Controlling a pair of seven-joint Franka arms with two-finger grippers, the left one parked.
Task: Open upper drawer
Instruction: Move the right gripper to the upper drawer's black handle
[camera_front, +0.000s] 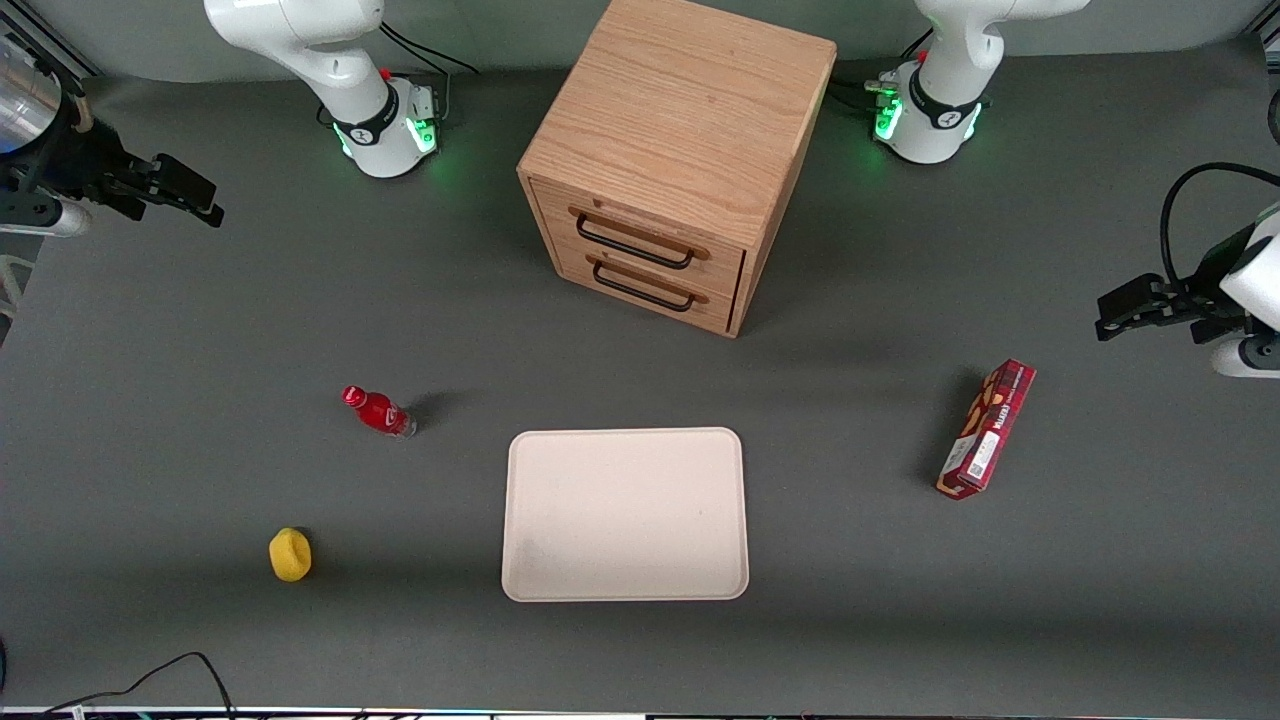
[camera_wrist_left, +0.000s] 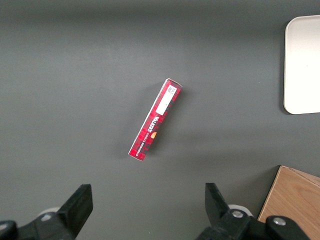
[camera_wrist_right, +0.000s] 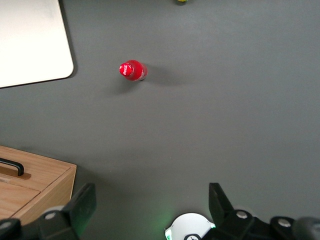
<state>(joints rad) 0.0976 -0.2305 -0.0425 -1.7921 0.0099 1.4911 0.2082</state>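
Front view: light oak cabinet (camera_front: 680, 150) stood on the grey counter (camera_front: 200, 320), farther from the camera than the cream rectangular tray (camera_front: 625, 515). Its upper drawer (camera_front: 640, 238) was shut, black wire handle (camera_front: 634, 246) just above the lower drawer's twin; likely risk was hooking the wrong one. End effector (camera_front: 195, 196) hung well apart from the cabinet.

Left wrist view: red carton (camera_wrist_left: 155, 120), print "WALKERS" readable.

Right wrist view: end effector fingers (camera_wrist_right: 85, 204) spread, empty, high and off to the side of the red bottle (camera_wrist_right: 132, 70).

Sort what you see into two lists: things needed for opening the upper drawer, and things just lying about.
Belong to the job:
upper drawer, shut, with its black bar handle
gripper, open, high at the working arm's end of the table

Just lying about:
lower drawer
red bottle
yellow object
tray
red box
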